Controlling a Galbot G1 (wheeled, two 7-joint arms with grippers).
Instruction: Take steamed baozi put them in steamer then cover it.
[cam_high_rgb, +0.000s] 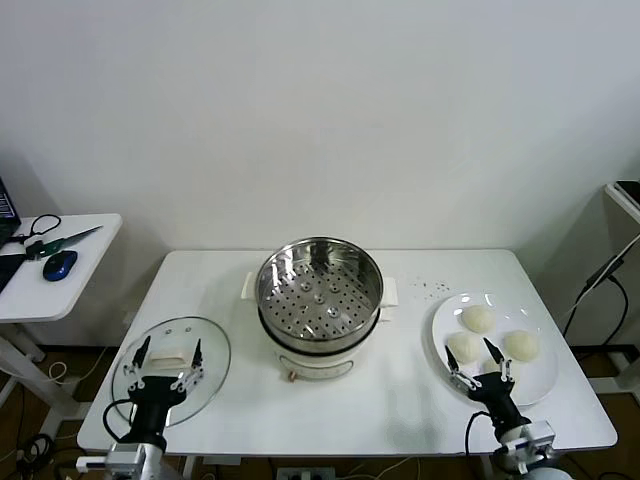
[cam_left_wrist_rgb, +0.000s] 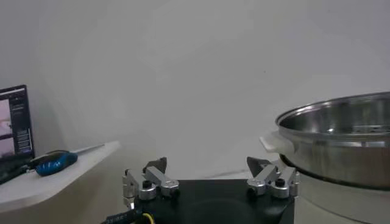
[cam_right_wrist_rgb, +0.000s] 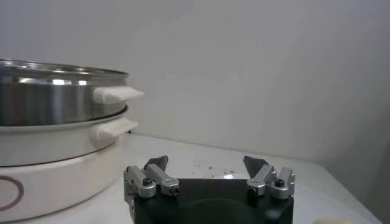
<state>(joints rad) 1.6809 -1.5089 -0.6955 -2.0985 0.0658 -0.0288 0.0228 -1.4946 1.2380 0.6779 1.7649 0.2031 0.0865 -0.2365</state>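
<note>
Both grippers' jaws stand wide apart with nothing between them. Ahead of the left fingers (cam_high_rgb: 196, 352) lies the cover (cam_high_rgb: 215, 345); the steamer (cam_high_rgb: 320, 290) rises between the two grippers. Baozi (cam_high_rgb: 464, 346) crowd the right fingers (cam_high_rgb: 492, 350).

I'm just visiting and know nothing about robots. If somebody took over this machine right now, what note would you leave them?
Left gripper: open, empty, over the glass cover, which lies flat on the table's left side.
Right gripper: open, empty, at the near edge of the white plate.
Steamer: mid-table, uncovered, basket empty.
Baozi: four show on the plate, one at the back, one left, one right, one at the front partly hidden by the right gripper.
Done: nothing yet.
Left: move the baozi into the steamer, then put the cover on.
</note>
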